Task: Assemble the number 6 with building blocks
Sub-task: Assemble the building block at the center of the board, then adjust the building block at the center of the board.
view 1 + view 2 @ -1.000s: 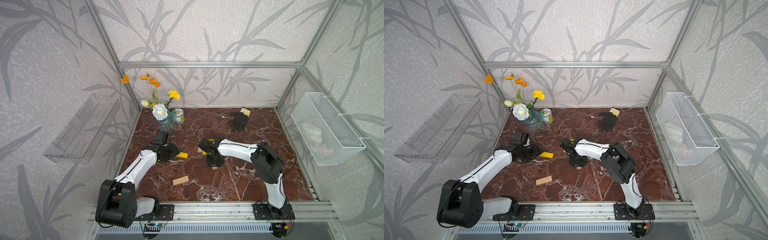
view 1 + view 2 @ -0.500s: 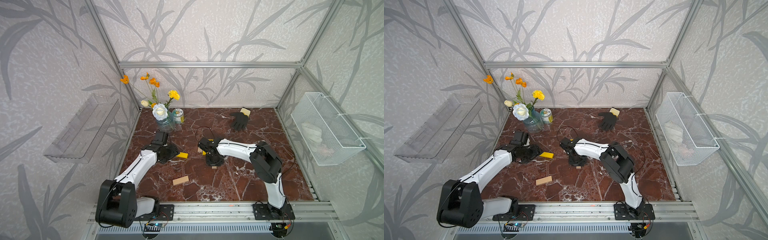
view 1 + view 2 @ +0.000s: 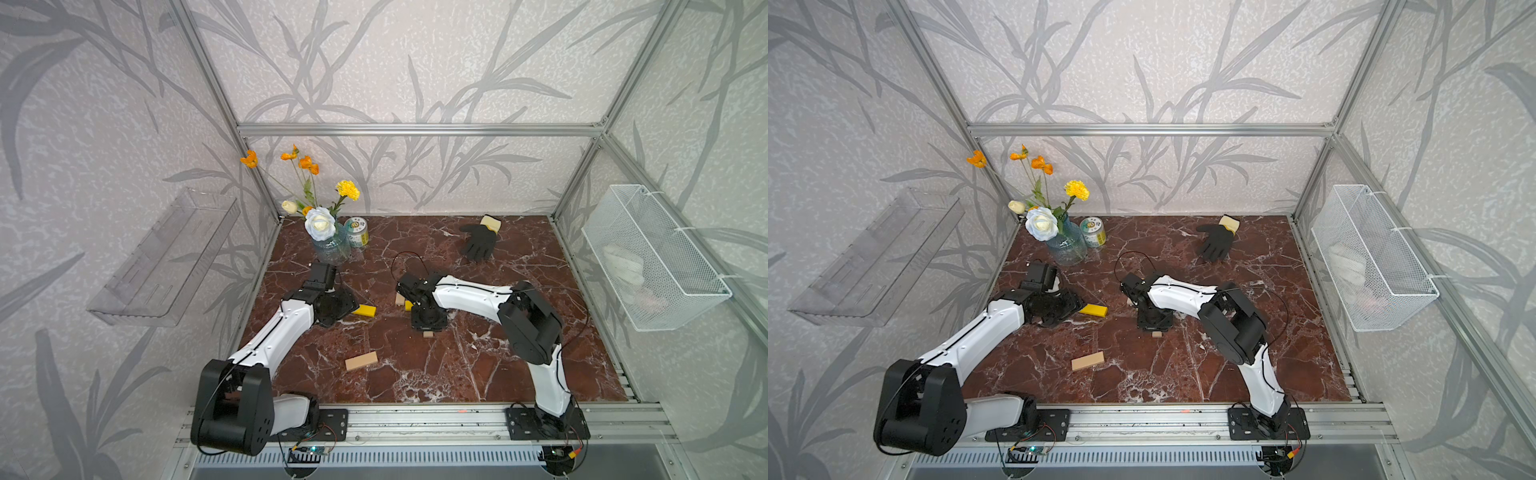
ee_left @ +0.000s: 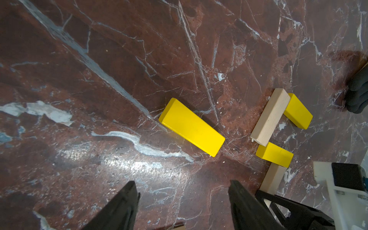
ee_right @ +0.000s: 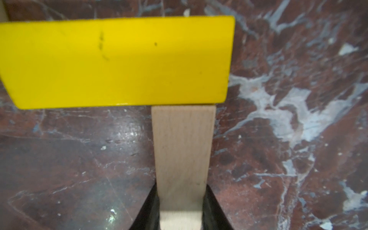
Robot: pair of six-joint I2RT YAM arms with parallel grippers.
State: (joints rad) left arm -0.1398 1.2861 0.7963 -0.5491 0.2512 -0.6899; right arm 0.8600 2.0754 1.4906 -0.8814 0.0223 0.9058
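Note:
My right gripper [image 5: 181, 199] is shut on a pale wood block [image 5: 182, 159] lying on the marble floor. The block's far end touches the long side of a yellow block [image 5: 119, 61]. In the left wrist view these join another wood block [image 4: 270, 117] and a second yellow block [image 4: 298, 110] as a partial number 6. My left gripper [image 4: 183, 191] is open and empty, just short of a loose yellow block [image 4: 192, 127]. This block also shows in both top views [image 3: 364, 310] [image 3: 1093, 310]. A loose wood block [image 3: 361, 360] lies nearer the front.
A glass vase of flowers [image 3: 330, 245] and a small can [image 3: 357, 232] stand at the back left. A black glove [image 3: 480, 243] lies at the back. A wire basket [image 3: 652, 257] hangs on the right wall, a clear shelf [image 3: 166, 257] on the left.

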